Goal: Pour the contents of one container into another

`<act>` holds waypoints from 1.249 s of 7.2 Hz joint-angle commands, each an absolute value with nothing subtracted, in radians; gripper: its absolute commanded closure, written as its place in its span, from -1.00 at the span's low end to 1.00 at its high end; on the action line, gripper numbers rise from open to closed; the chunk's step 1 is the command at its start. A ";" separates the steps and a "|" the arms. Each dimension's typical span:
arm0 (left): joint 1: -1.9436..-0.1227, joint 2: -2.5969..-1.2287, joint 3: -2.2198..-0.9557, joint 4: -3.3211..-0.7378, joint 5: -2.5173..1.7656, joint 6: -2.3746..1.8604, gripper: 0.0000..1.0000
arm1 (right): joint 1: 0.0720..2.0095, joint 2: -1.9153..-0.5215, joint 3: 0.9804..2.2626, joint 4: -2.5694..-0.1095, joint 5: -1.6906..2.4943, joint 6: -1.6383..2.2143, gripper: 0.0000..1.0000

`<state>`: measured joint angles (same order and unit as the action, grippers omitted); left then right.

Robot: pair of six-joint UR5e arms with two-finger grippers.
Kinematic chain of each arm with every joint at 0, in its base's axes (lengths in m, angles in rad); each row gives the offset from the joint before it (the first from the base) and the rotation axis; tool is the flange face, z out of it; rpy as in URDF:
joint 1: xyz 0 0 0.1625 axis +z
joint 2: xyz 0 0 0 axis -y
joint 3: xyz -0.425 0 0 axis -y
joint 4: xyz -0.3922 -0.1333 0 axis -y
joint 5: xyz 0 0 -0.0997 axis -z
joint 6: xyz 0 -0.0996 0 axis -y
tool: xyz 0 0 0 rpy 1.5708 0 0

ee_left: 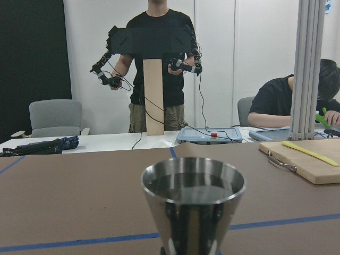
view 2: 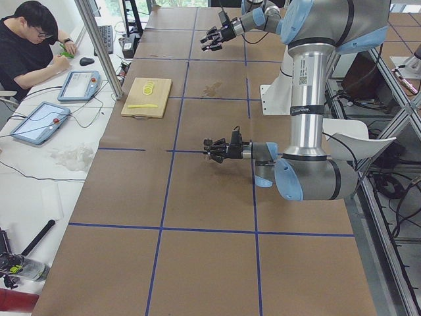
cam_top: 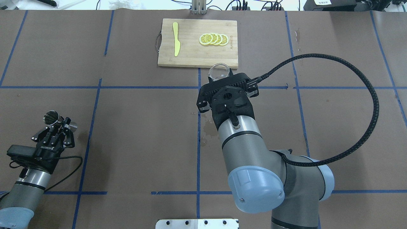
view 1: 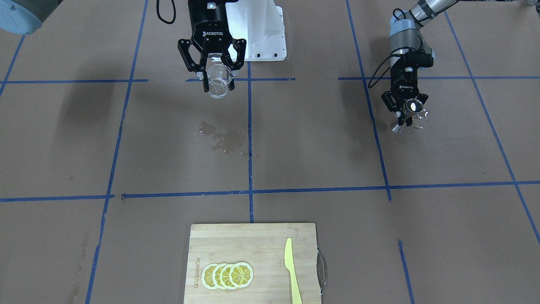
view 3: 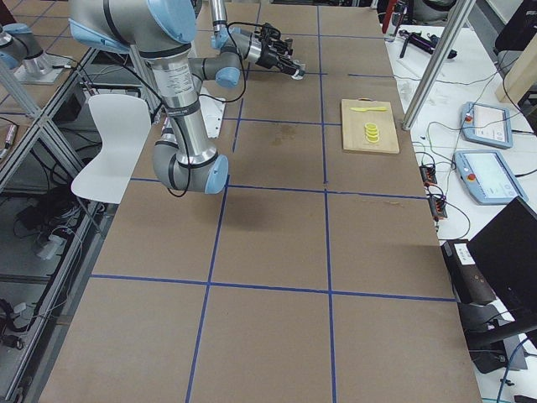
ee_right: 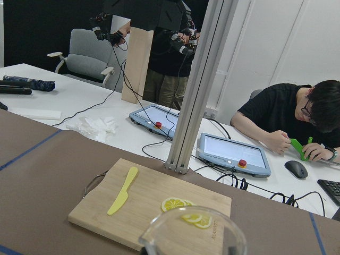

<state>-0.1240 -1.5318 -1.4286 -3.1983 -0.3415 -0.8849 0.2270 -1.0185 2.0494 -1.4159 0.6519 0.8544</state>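
Note:
My right gripper (view 1: 219, 86) is shut on the clear glass beaker (view 1: 220, 80), holding it upright above the table near the robot's base. From overhead only the beaker's rim (cam_top: 219, 71) shows past the wrist, and the right wrist view shows that rim (ee_right: 192, 234) with nothing visible inside. My left gripper (view 1: 404, 117) is shut on the waist of the steel jigger (view 1: 412, 105), far to the side. The jigger (cam_top: 51, 117) stands upright in the fingers. In the left wrist view, the jigger's upper cup (ee_left: 193, 197) holds liquid. The two containers are far apart.
A wet spill (view 1: 223, 138) lies on the brown table below and ahead of the beaker. A wooden cutting board (view 1: 253, 236) at the far edge carries lemon slices (view 1: 228, 275) and a yellow knife (view 1: 292, 270). People stand and sit beyond the table (ee_left: 154, 64).

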 commanded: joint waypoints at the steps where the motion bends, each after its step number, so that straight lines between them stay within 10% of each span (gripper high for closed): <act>1: -0.107 -1.542 -1.425 -3.198 -0.345 -0.885 1.00 | 0.227 -1.022 2.049 -1.416 0.653 0.854 1.00; 9: -0.078 -1.563 -1.397 -3.201 -0.359 -0.914 0.87 | 0.227 -1.023 2.049 -1.416 0.652 0.854 1.00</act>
<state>-0.0787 -1.5633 -1.3992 -3.2014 -0.3576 -0.9136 0.2270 -1.0231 2.0494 -1.4159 0.6519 0.8544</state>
